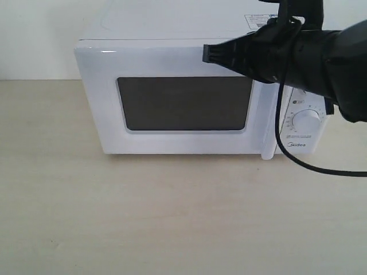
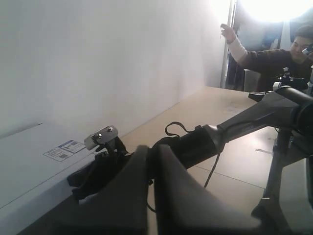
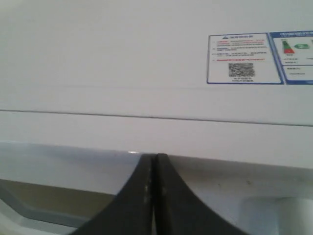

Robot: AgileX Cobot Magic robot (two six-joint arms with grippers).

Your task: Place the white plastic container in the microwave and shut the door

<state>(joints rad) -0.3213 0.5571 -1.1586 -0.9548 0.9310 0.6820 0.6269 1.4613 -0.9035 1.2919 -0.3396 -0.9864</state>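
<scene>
Exterior view: the microwave [image 1: 172,23] door [image 1: 172,60] is sitting flush. The right fingers [image 1: 211,54], pinched together and empty, are hovering at its top edge. The white plastic container is not showing, presumably inside.

Left wrist view: the left fingers [image 2: 132,196] are pinching shut, empty.

Right wrist view: confirming the same. Closing appears to be finishing; the next move calls for withdrawing clear.

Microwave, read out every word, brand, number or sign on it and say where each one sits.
"Midea": on the front panel of the microwave, below the dial.
Too small to read: the print around the dial.
Too blurred to read: the white sticker on top, which has a warning triangle and a QR code.
Too blurred to read: the second sticker beside it, which has coloured arrows.
</scene>
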